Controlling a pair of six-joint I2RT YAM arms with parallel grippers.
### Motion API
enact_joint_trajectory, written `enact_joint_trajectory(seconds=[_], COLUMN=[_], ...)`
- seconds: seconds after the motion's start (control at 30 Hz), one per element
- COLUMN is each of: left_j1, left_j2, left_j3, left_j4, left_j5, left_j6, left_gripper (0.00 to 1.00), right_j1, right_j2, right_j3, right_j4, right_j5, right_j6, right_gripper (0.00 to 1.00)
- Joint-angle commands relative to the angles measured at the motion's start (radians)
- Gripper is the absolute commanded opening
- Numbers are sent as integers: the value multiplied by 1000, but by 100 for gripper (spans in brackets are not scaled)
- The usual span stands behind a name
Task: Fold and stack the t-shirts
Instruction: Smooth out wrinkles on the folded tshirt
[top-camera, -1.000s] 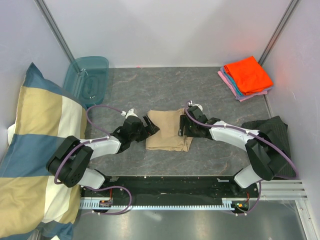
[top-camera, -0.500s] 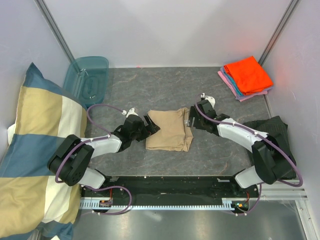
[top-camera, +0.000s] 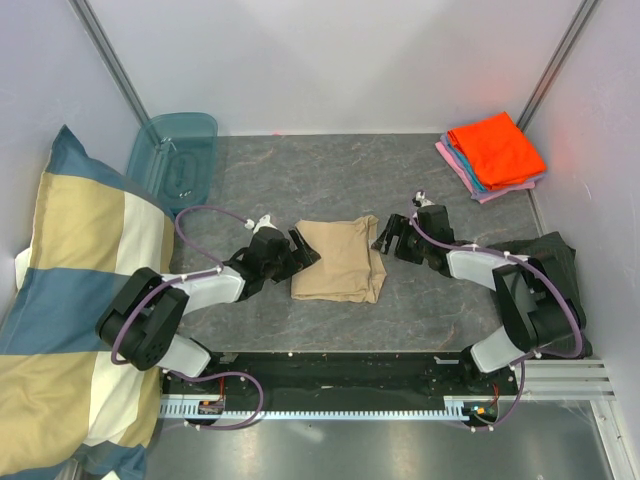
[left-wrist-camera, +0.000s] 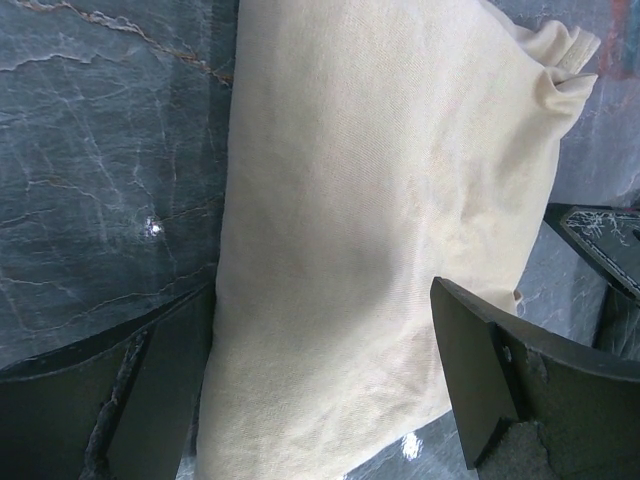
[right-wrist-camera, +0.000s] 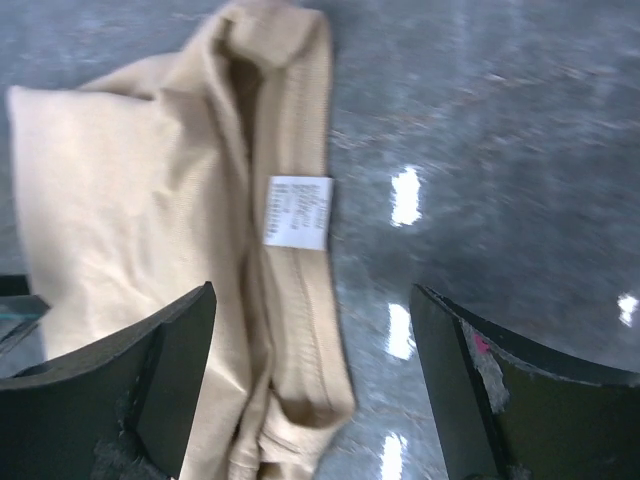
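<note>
Left gripper (top-camera: 303, 248) at nine o'clock and right gripper (top-camera: 384, 236) at three both gape empty at the tan t-shirt (top-camera: 336, 260)'s edges, grey tabletop (top-camera: 300, 180) showing toward twelve.

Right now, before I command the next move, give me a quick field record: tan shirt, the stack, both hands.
tan t-shirt: folded, lying flat mid-table
stack: far right corner, orange on top, blue and pink beneath
left hand: open, at the shirt's left edge, gripping nothing
right hand: open, just off the shirt's right edge, gripping nothing
</note>
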Motion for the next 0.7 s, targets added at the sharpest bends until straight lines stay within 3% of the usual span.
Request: enact_joint_trajectory(seconds=[0.0, 0.4, 0.67], left_j1=[-3, -3, -3], left_j2=[61, 76, -80], left_j3=[-25, -19, 56], left_j4=[-169, -174, -292], left_j5=[-47, -47, -136], left_j6=[12, 15, 107], left_gripper=[96, 96, 97], right_j1=[-6, -9, -9], right_j2=[76, 189, 159], right_j3=[-47, -83, -123], right_j4=[117, 177, 183], right_j5=[-147, -203, -187], right_j6=[16, 41, 46], right_gripper=[88, 88, 88])
